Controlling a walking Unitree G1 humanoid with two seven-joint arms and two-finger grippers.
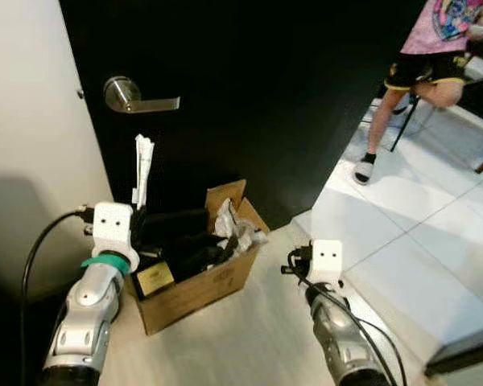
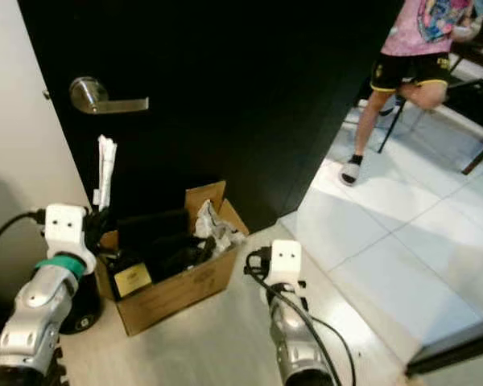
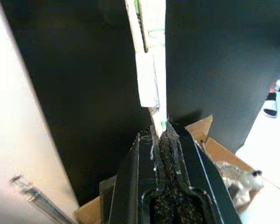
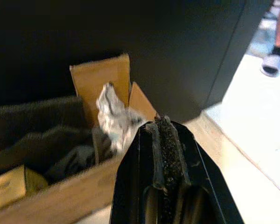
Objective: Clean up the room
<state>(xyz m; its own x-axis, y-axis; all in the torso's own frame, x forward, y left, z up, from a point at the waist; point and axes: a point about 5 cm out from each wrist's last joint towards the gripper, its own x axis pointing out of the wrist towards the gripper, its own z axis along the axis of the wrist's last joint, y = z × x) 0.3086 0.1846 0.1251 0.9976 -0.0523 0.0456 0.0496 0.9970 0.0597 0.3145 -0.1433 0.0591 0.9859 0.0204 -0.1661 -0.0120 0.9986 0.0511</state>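
Note:
An open cardboard box (image 1: 195, 293) stands on the floor against the black door, holding dark clothes, crumpled plastic (image 1: 235, 230) and a gold-labelled item (image 1: 154, 279). My left gripper (image 3: 163, 127) is shut on a long white folded paper (image 1: 142, 169) that stands upright above the box's left end. The paper (image 3: 151, 56) rises straight from the closed fingers in the left wrist view. My right gripper (image 4: 162, 122) is shut with nothing in it, held low beside the box's right end (image 4: 130, 100).
The black door (image 1: 249, 88) with a silver lever handle (image 1: 133, 97) backs the box. A white wall (image 1: 32, 137) is at left. A person's legs (image 1: 402, 104) stand on the white tiles at the far right, near chair legs. A dark ledge (image 1: 467, 354) sits at bottom right.

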